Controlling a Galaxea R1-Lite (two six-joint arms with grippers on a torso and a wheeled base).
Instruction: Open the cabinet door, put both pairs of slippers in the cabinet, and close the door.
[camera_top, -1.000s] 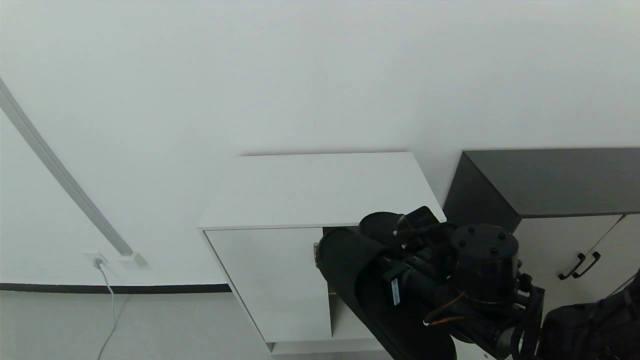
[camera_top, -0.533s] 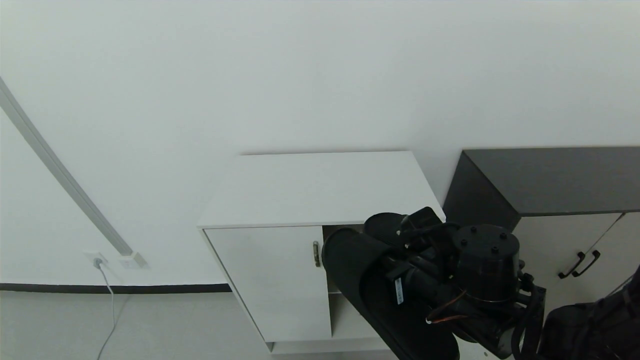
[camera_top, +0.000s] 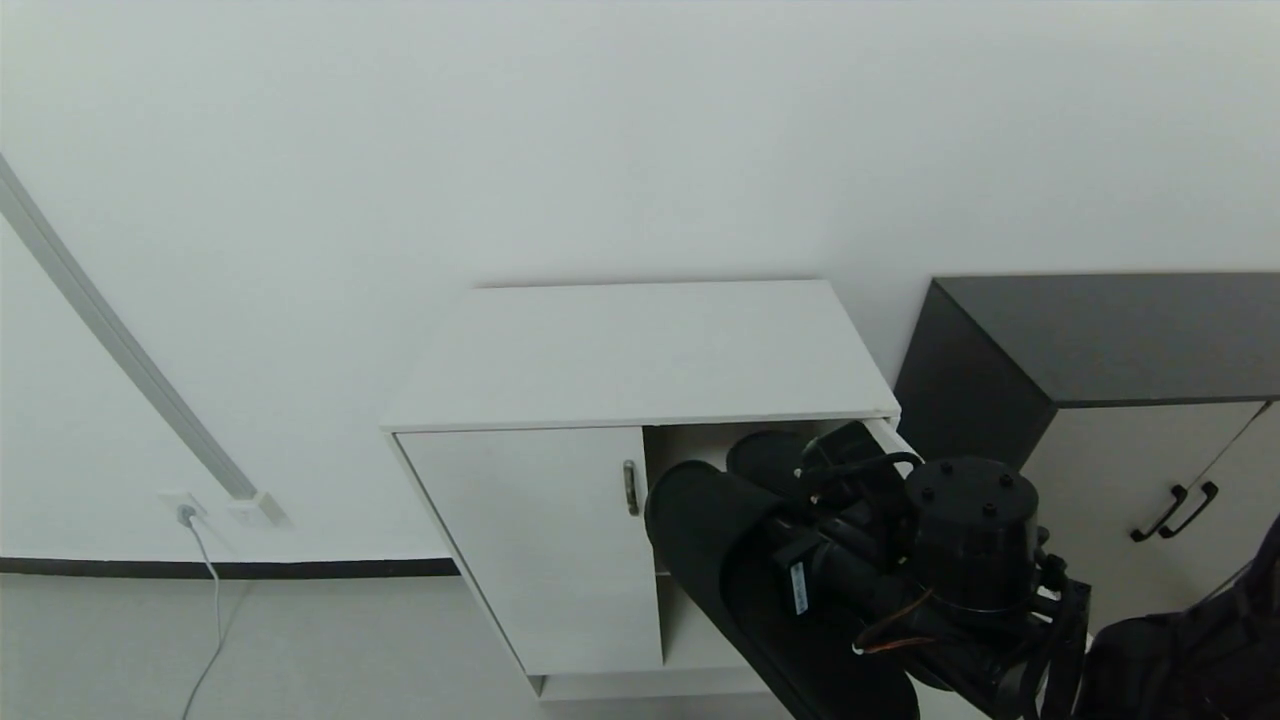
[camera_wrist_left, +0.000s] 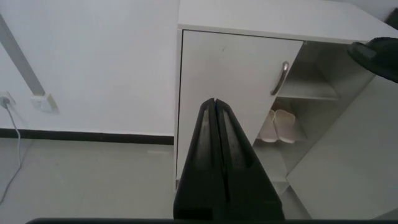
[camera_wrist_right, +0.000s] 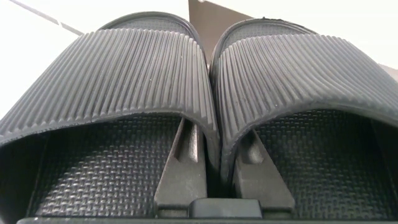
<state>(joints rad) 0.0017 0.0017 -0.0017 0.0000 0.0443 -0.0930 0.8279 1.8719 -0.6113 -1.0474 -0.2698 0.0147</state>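
With the cabinet door (camera_wrist_left: 348, 162) opened and pale slippers (camera_wrist_left: 278, 126) shelved, black slippers (camera_top: 720, 540) were held clamped by the right gripper (camera_wrist_right: 217, 174) at lower right, unstowed; the left gripper (camera_wrist_left: 214, 124) was closed on nothing.

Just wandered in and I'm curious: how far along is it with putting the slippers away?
Done: the cabinet has its right door open, and the pale slippers lie on a shelf inside. In hand: the right gripper clamps the black slippers before the opening. Left: placing them, closing the door.
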